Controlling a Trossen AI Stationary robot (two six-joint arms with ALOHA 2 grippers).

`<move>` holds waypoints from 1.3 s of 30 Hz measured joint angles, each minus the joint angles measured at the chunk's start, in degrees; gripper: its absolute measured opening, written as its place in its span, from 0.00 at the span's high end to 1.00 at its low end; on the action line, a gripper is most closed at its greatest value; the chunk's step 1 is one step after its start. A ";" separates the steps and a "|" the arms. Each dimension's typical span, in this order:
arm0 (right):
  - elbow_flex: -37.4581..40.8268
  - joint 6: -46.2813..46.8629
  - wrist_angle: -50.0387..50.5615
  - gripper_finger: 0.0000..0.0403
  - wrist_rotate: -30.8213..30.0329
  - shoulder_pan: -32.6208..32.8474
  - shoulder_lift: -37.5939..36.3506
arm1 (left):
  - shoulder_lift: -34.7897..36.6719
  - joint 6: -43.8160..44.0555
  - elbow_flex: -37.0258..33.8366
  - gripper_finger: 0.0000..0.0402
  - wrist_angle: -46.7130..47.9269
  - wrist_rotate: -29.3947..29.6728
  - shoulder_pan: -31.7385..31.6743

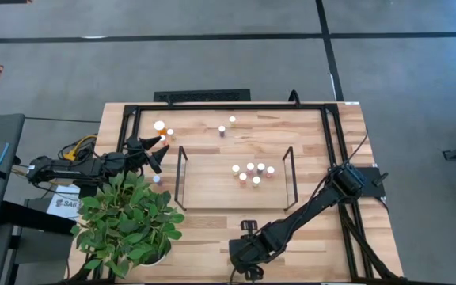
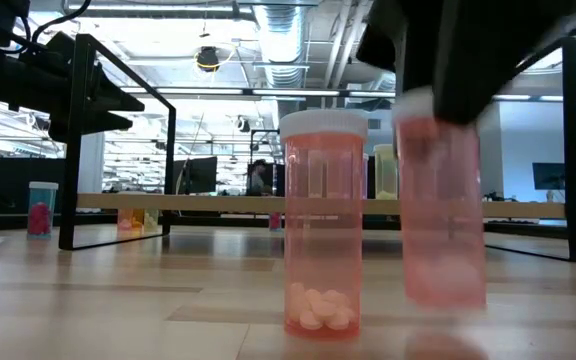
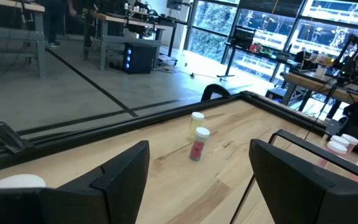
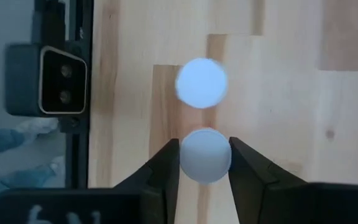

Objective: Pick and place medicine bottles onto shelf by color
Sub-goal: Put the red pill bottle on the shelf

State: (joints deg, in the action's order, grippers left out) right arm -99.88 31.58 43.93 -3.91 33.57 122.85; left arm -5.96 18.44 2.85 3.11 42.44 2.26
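Two pinkish-orange medicine bottles with white caps stand close to the table's near edge. One bottle (image 2: 323,225) rests on its base with pills at its bottom. My right gripper (image 4: 205,163) is shut on the other (image 2: 440,210). The shelf (image 1: 212,186), light wood between two black wire ends, carries several small bottles (image 1: 252,172). More bottles stand at the far left (image 1: 163,129) and far middle (image 1: 226,125). My left gripper (image 1: 155,150) waits open at the table's left, level, with nothing between its fingers (image 3: 123,180). My right gripper pinches the bottle's white cap (image 4: 205,155) between its two fingers, one on each side. The fingers come from above, slanting steeply down. The bottle hangs roughly upright below them, and in the low view its base (image 2: 446,298) shows a little above the table top.
A leafy potted plant (image 1: 125,222) fills the near left corner, with one bottle (image 1: 156,179) beside it. A black frame (image 1: 228,106) rims the table. A small camera block (image 4: 45,81) sits at the near edge beside the held bottle. Bare wood lies left and right of the shelf.
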 joint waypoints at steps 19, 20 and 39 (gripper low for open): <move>-0.04 15.84 22.91 0.69 0.84 -12.53 -16.26 | 0.00 0.00 0.01 0.34 0.00 0.02 0.02; -0.02 17.10 23.93 0.69 0.82 -13.38 -16.27 | 0.00 0.00 0.00 0.34 -0.01 0.02 0.00; 0.00 47.38 25.36 0.68 -6.70 -18.89 -15.65 | 0.00 0.00 0.02 0.34 -0.01 0.00 0.02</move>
State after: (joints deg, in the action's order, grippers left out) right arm -99.88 78.96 69.29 -10.61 14.67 107.20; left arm -5.96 18.44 2.87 3.10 42.44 2.28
